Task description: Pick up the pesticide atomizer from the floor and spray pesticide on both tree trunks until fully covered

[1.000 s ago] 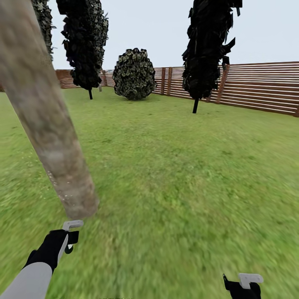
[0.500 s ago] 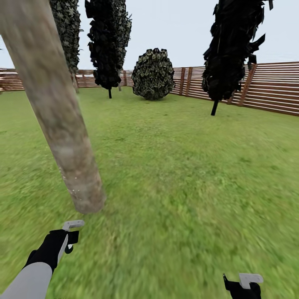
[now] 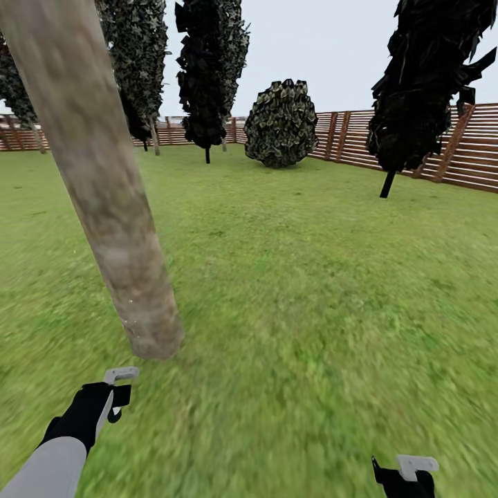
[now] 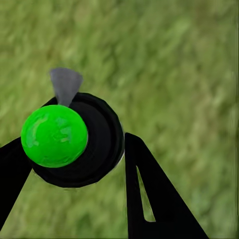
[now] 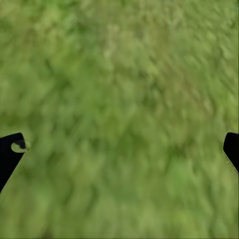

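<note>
A thick pale grey-brown tree trunk [image 3: 114,221] with tan blotches leans across the left of the head view and meets the lawn just ahead of my left arm. A few whitish specks dot its base. My left gripper [image 3: 116,403] hangs low, short of the trunk's foot, shut on the pesticide atomizer [image 3: 115,415]. In the left wrist view the left gripper [image 4: 74,139] clasps the atomizer [image 4: 99,144], a round black bottle seen end-on with a bright green ball and a grey nozzle, over grass. My right gripper [image 3: 404,477] sits at the bottom right, and in the right wrist view this gripper [image 5: 119,144] is open over bare grass.
Green lawn [image 3: 311,277] stretches ahead to a brown slat fence [image 3: 477,152]. Black conifers [image 3: 207,69] [image 3: 429,83] and a round dark shrub [image 3: 281,124] stand near the fence. More leafy trees [image 3: 138,62] stand at the back left.
The whole head view has swung left, so the trunk, conifers, shrub and fence sit further right in the picture. Both arms keep the same pose.
</note>
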Controlling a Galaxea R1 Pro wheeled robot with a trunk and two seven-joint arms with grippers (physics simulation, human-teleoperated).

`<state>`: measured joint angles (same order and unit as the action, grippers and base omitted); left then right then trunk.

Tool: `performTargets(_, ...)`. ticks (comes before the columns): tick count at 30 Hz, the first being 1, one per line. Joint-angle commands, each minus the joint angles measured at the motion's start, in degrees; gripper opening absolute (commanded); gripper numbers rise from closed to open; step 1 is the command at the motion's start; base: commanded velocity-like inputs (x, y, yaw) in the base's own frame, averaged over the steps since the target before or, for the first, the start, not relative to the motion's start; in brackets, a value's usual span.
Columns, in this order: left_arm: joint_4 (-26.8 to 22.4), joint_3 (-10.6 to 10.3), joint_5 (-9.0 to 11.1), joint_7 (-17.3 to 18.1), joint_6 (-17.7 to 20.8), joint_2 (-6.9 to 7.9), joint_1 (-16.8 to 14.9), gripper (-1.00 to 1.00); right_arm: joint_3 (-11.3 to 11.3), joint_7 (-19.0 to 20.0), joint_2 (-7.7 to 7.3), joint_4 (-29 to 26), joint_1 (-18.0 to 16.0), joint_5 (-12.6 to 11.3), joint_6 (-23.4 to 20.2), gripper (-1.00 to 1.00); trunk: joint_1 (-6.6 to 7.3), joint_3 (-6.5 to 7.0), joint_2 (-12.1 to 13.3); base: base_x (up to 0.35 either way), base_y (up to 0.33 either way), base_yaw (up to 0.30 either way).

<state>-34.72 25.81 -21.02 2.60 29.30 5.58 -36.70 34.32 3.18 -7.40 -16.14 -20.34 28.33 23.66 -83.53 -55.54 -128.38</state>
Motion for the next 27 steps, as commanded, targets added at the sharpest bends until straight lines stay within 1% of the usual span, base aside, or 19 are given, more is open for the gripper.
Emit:
performTargets(1, -0.1, 0.2, -0.4, 0.3, 0.2, -0.04, 0.0, -1.00, 0.5, 0.3, 0.01, 0.1, -0.1, 0.3, 0.2, 1.00, -0.02, -0.05, 0.0, 0.286, -0.136, 0.021)
performTargets(9, -0.1, 0.3, -0.5, 0.3, 0.4, -0.04, 0.0, -1.00, 0.5, 0.3, 0.01, 0.1, -0.1, 0.3, 0.2, 1.00, -0.02, -0.05, 0.0, 0.230, -0.189, 0.033)
performTargets(18, -0.1, 0.4, -0.5, 0.2, 0.4, -0.04, 0.0, -1.00, 0.5, 0.3, 0.01, 0.1, -0.1, 0.3, 0.2, 1.00, -0.02, -0.05, 0.0, 0.032, -0.269, 0.269)
performTargets(27, -0.1, 0.3, -0.5, 0.1, 0.3, -0.04, 0.0, -1.00, 0.5, 0.3, 0.01, 0.1, -0.1, 0.3, 0.2, 1.00, -0.02, -0.05, 0.0, 0.150, -0.266, 0.277)
